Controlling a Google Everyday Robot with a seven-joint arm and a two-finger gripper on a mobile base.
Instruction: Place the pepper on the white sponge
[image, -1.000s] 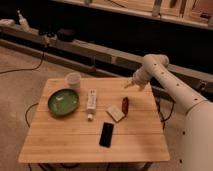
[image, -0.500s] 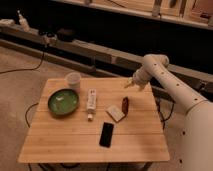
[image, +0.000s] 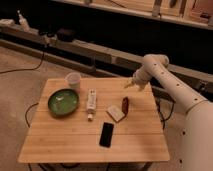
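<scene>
Small dark red elongated pepper (image: 125, 104): lying on the wood, long axis running roughly away from the camera, not yet on its target. Just to its left, close enough to leave touching or a thin gap undecided, the small flat cream-white squarish sponge (image: 115, 113), set at a slight angle with its top face bare. Only a short hop needed, by the look of it: lift, shift left and a little toward the near edge, set down on the pad.

Above and behind the pepper, toward the table's far right corner, the pale gripper (image: 130, 85) at the end of the white jointed arm (image: 167, 82), hanging clear of the pepper. Grip width not readable from here. Judged as poised ahead of a descent, wrist angled down toward the pepper, probably to come at it from above and across its narrow width.

Further out:
- flat black phone (image: 106, 134) nearer the front edge, below the sponge
- long white tube-like bottle (image: 91, 100) lying left of the sponge
- round green bowl (image: 63, 102) beyond the bottle
- small white cup (image: 73, 80) behind the bowl, at the far left

All off the pepper's short path, so little to knock on the way.

Underneath, a pale slatted wooden table (image: 60, 142), level and matte. Around it, a dim room: grey floor (image: 20, 90) with a dark cable (image: 22, 68) trailing across, and long dark shelving (image: 100, 30) along the back.
</scene>
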